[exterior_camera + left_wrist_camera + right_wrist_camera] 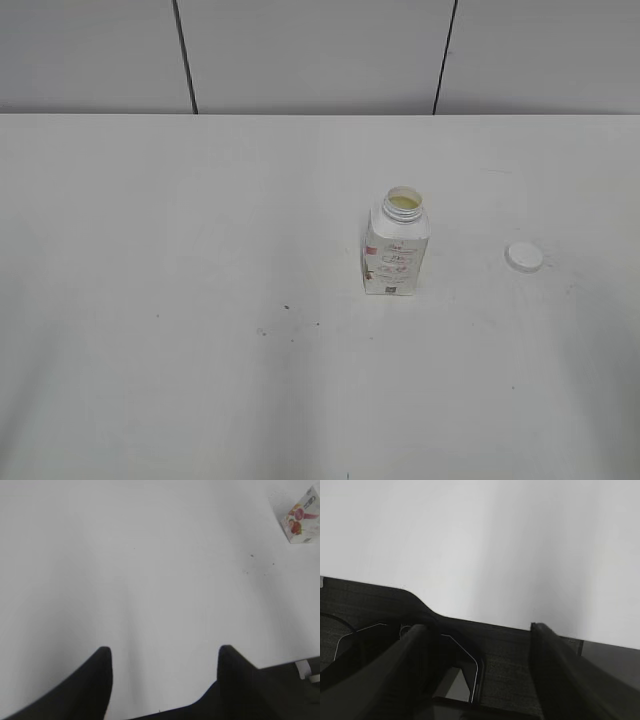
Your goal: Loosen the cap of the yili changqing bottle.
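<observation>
Left wrist view showed the left gripper (162, 680) with jaws spread, empty, above the white table (150, 570); right gripper (477, 670) likewise spread and empty near the table's edge. Farther out, the yili changqing bottle (395, 250) stood upright, neck uncovered; the cap (524, 257) lay on the table well apart, to its right.

White table (200, 330) fills most of exterior view, few dark specks (286, 307) near middle. Behind it, pale grey panelled wall (310, 55) with two dark vertical seams (184, 55). Light soft, even; faint broad shadows along near edge.
</observation>
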